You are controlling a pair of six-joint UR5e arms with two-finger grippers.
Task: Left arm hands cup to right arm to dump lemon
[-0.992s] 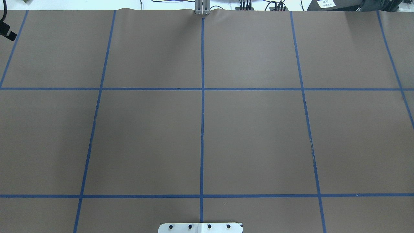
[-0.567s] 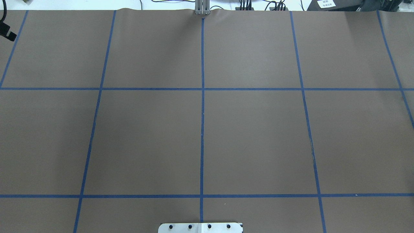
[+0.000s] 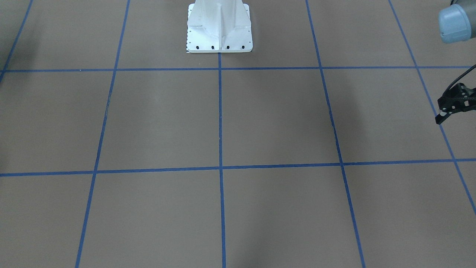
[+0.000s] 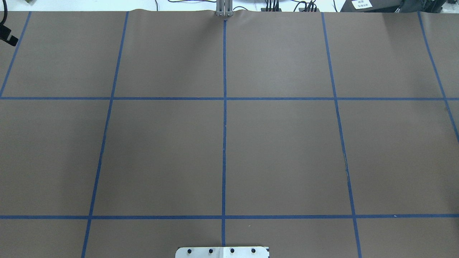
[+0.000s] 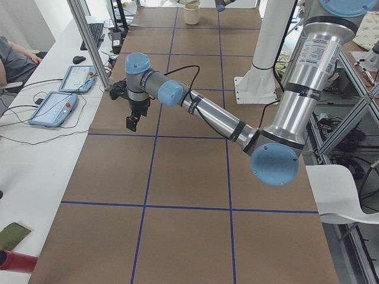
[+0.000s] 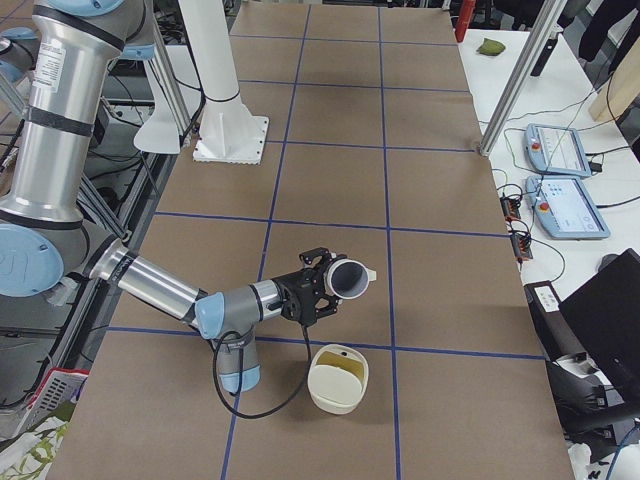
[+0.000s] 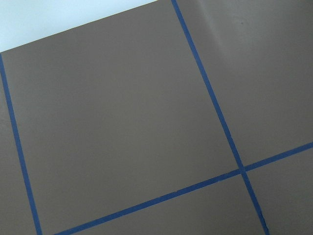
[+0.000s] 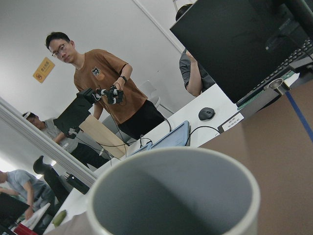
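**Table** [image 4: 279, 150]: brown surface with a blue tape grid. All activity is at the end on the robot's right.

**Left arm** [image 5: 213, 118]: stretched toward the far edge at the robot's left end, well apart from the cup.

**Left gripper** [image 5: 131, 122]: points down above the table and carries nothing in view. The jaws are wide open.

**Right arm** [image 6: 150, 280]: reaches low across the table.

**Right gripper** [image 6: 312, 292]: the cup is at its tip. Jaw position cannot be confirmed, because the fingers appear only in the side view.

**Bowl** [image 6: 335, 400]: cream, stands on the table just beside and below the cup.

**Cup** [image 6: 347, 278]: off the table, tipped at a slant. The wrist view shows its grey inside, with no contents in the visible part.

**Lemon** [image 6: 343, 368]: a dull yellow patch inside the bowl, shape unclear.

**Status (judgement):** the hand-over is complete, and the dump appears complete or nearly so. What may remain is to right the cup and set it down.
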